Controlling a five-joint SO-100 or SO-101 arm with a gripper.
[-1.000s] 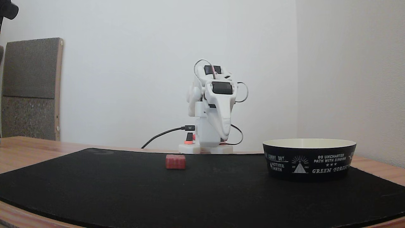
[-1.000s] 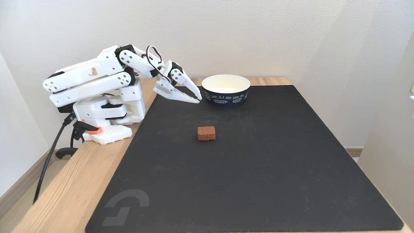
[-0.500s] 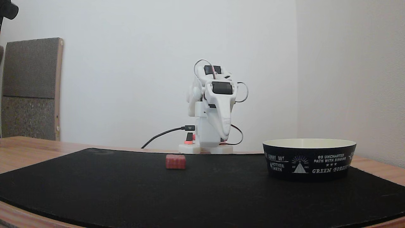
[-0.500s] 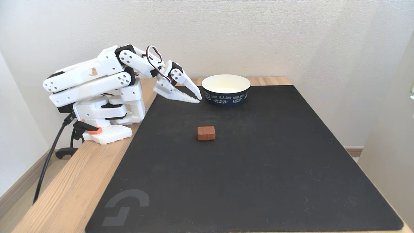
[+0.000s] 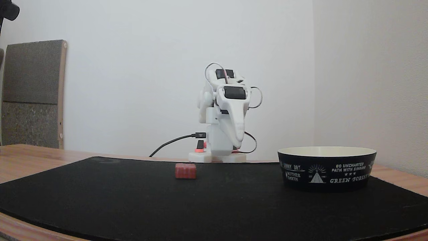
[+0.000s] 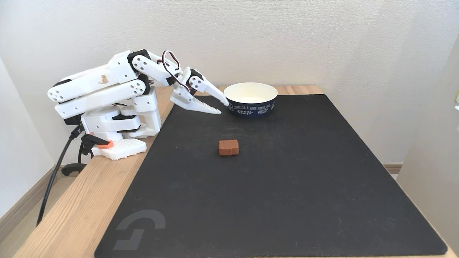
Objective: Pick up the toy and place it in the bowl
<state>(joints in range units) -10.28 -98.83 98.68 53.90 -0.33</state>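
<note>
The white arm point(image 6: 104, 89) sits folded low over its base at the counter's point(image 6: 89, 193) edge, and its gripper point(image 6: 224, 108) hangs just above the black mat point(image 6: 272, 186), holding nothing. In a fixed view from above, its fingers are parted a little, the upper fingertip point(image 6: 225, 103) lifted off the lower one and reaching close to the bowl's dark wall. The toy point(image 6: 228, 147), a small red ridged block, lies flat on the mat, below the gripper in that view and well apart from it. In the low fixed view the toy point(image 5: 185, 171) lies to the left of and below the downward-pointing gripper point(image 5: 238, 144). The bowl point(image 6: 250, 98), black outside and cream inside, stands upright just beyond the fingertips; in the low view it point(image 5: 327, 168) stands to the gripper's right.
</note>
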